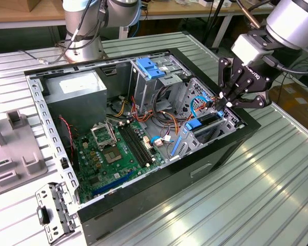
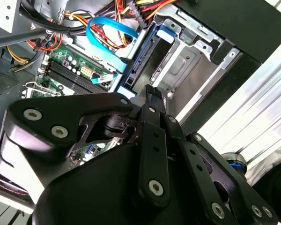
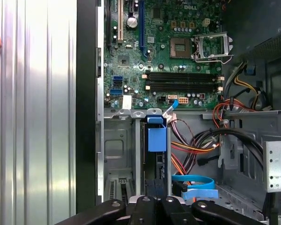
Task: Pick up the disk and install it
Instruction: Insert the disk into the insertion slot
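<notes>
"2 things, please: how do the jaws stand, and where is the disk (image 1: 208, 121)?"

"I see the jaws drawn together, tips meeting, on the gripper (image 1: 225, 100) at the end of the case toward the exterior view's right. The disk stands on edge in the silver drive cage (image 1: 232, 120), right under those tips. I cannot tell whether the tips touch it."

"What do your wrist cameras give?"

"In the first wrist view the gripper (image 3: 157, 202) sits in line with the disk (image 3: 157, 138), whose blue tab end lies nearest the motherboard (image 3: 178, 56). In the second wrist view the gripper (image 2: 152, 93) points at the open end of the cage (image 2: 189, 61). The disk (image 2: 139, 61) lies along 1 wall of it, dark with a blue rail."

"And around the cage?"

"1 blue flat cable (image 1: 196, 105) loops just beside the disk, among orange and yellow wires. Past that I see the green motherboard (image 1: 118, 151) on the floor of the open black case (image 1: 143, 205). 1 bare blue bracket (image 1: 150, 69) sits on the upper bay, well apart from the gripper. The grey power-supply box (image 1: 74, 89) sits in the corner toward the exterior view's left. The case lies on its side on a ribbed metal table (image 1: 277, 184), with 1 loose perforated metal panel (image 1: 54, 212) beside it."
</notes>
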